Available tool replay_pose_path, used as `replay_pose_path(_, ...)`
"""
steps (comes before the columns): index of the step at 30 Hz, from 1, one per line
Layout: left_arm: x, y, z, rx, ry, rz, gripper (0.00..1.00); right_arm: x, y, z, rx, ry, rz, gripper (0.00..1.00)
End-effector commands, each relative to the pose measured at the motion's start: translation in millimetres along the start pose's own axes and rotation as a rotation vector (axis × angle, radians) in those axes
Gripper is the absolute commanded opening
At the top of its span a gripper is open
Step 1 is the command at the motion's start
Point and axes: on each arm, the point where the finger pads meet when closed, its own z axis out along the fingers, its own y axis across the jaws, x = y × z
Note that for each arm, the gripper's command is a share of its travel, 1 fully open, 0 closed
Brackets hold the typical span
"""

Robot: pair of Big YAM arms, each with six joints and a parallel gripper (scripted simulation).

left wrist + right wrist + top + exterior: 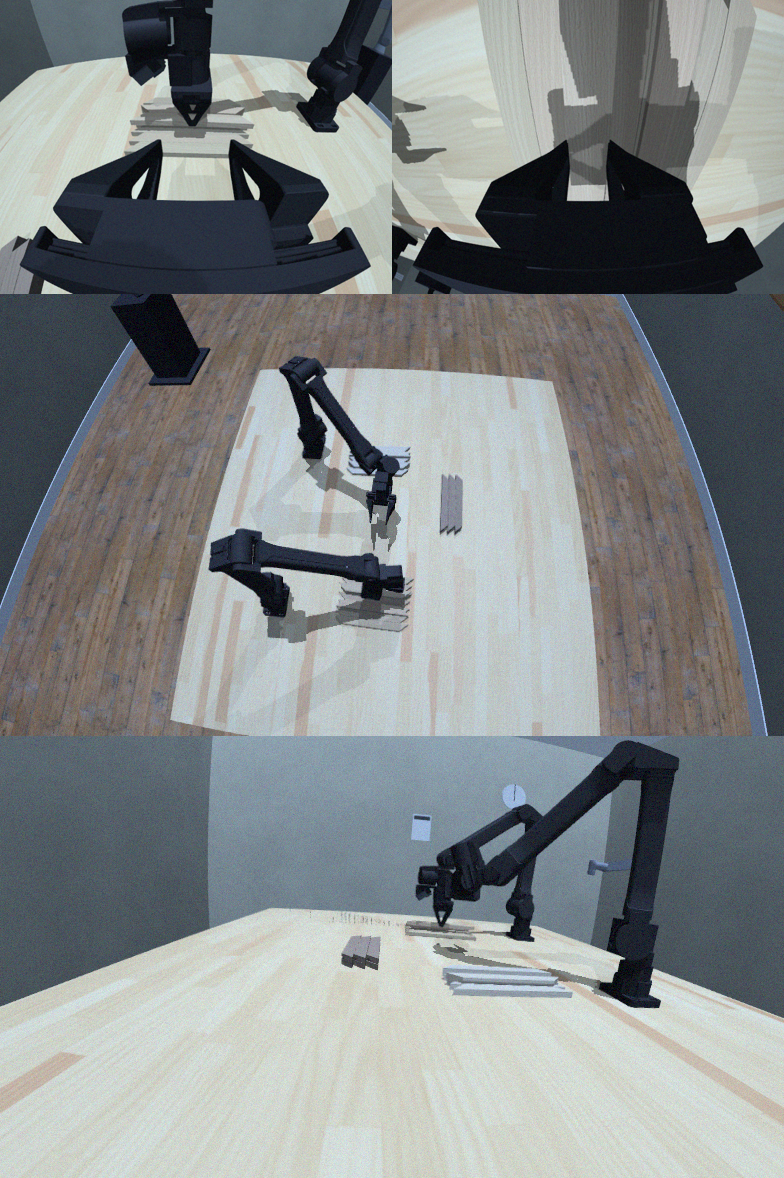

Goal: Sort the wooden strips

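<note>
A pale, straight-grained strip (227,121) (588,126) is lying level between the right fingers (441,924), which are gripping it over the pinkish row (378,621) (189,147) toward the arms' edge of the table (510,623) (247,1065) (79,126) (439,63). The left fingers (380,520) are standing apart, holding nothing.

Stack (451,505) (360,951) before and between two rows (378,454) (507,981)
</note>
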Motion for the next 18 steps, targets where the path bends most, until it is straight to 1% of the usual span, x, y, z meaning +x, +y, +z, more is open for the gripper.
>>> replay_pose_path(1, -42, 19, 3, -0.022, -0.061, 0.07, 0.55, -21, 0, 17, -0.006, -0.017, -0.004, 0.21)
replay_pose_path(2, -42, 19, 3, -0.022, -0.061, 0.07, 0.55, -28, 3, 15, -0.008, -0.028, -0.006, 0.21)
replay_pose_path(3, -42, 19, 3, -0.022, -0.061, 0.07, 0.55, -22, 4, 19, -0.006, -0.017, -0.006, 0.21)
replay_pose_path(5, -42, 19, 3, -0.022, -0.061, 0.07, 0.55, -30, 7, 1, -0.013, -0.046, -0.004, 0.21)
replay_pose_path(7, -42, 19, 3, -0.022, -0.061, 0.07, 0.55, -30, 7, 1, -0.013, -0.046, -0.004, 0.21)
replay_pose_path(9, -42, 19, 3, -0.022, -0.061, 0.07, 0.55, -16, 3, 2, -0.008, -0.027, -0.004, 0.44)
replay_pose_path(10, -42, 19, 3, -0.022, -0.061, 0.07, 0.55, -11, 2, 0, -0.008, -0.024, -0.004, 0.53)
replay_pose_path(13, -42, 19, 3, -0.022, -0.061, 0.07, 0.55, -24, 5, -19, -0.014, -0.053, -0.004, 0.53)
replay_pose_path(18, -42, 19, 3, -0.022, -0.061, 0.07, 0.55, -25, 6, -46, -0.016, -0.06, -0.004, 0.53)
